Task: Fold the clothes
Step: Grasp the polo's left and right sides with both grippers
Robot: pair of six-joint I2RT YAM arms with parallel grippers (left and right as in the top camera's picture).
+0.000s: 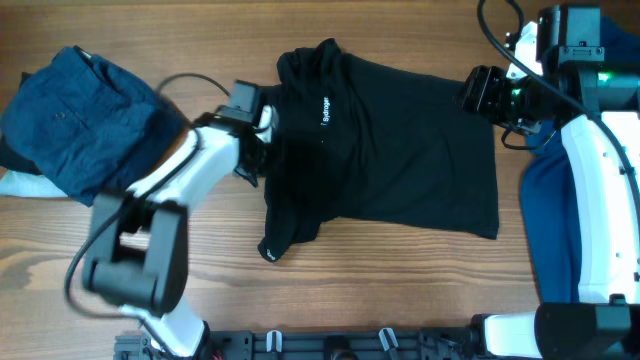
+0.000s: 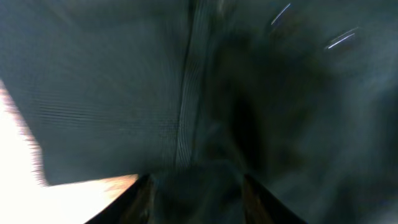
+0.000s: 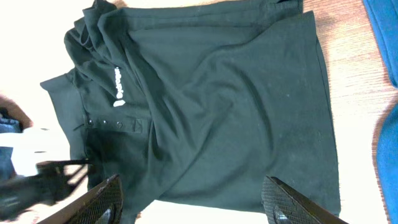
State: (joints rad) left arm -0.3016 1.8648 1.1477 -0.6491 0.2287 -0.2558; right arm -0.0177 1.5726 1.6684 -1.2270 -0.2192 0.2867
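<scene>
Black, soft and limp, the polo shirt (image 1: 390, 150) lies spread on the tabletop (image 1: 400, 290), likely best pinched at a hem corner; the right fingers (image 3: 109, 198) gape empty above it, while the left fingers (image 2: 140, 200) are too blurred to tell.

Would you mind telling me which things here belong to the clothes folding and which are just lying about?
Job: black polo shirt; dark blue garment pile; blue garment at the right.
Lying about: white item under the pile, unidentifiable.
</scene>
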